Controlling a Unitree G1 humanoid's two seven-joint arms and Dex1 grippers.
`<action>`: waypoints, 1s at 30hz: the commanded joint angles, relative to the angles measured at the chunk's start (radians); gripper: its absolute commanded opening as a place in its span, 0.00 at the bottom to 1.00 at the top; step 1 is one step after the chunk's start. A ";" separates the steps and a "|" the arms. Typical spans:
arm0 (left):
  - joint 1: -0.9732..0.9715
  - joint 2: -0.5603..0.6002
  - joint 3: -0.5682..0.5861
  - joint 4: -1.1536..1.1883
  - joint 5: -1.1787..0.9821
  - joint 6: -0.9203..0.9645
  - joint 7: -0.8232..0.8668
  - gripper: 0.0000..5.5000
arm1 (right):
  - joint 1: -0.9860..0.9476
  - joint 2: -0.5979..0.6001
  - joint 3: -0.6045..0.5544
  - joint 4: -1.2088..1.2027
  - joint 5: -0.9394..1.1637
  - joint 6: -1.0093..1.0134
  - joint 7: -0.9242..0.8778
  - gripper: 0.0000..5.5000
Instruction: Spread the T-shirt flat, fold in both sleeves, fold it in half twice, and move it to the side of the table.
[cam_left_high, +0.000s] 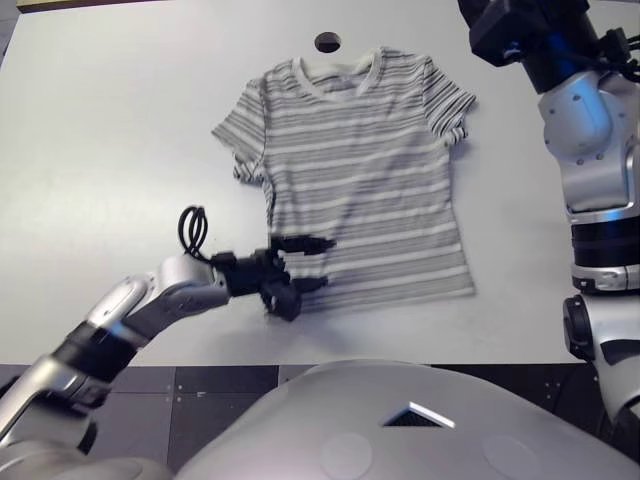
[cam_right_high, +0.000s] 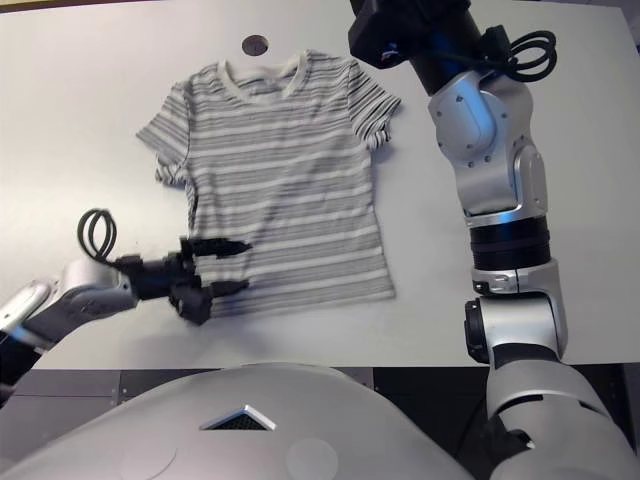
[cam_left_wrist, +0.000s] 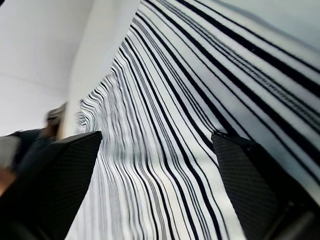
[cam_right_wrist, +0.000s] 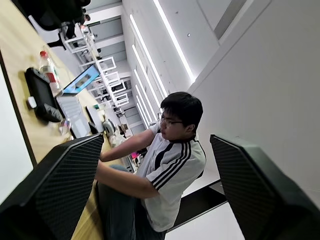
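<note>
On the table (cam_left_high: 90, 150) the T-shirt (cam_left_high: 360, 170) lies spread, collar far, hem near. The left gripper (cam_left_high: 318, 263), the nearer one, sits at its near-left hem corner, fingers wide over the cloth, holding nothing. The right gripper (cam_right_wrist: 156, 136), raised past its right sleeve, gapes empty.

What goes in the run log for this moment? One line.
T-shirt: flat on table, sleeves unfolded | left gripper: open at near-left hem corner | right gripper: open, raised off shirt
</note>
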 joint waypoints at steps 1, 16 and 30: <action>0.047 0.051 0.081 0.007 -0.008 0.005 -0.033 0.74 | -0.027 0.007 0.028 0.028 -0.026 -0.003 0.000 0.72; 0.293 0.033 0.309 -0.219 -0.290 -0.036 -0.035 0.74 | -0.093 0.048 0.132 0.240 -0.051 -0.072 -0.005 0.72; -0.029 -0.146 0.489 0.486 0.347 0.195 0.396 0.74 | 0.024 0.074 0.163 0.165 -0.058 -0.146 -0.066 0.72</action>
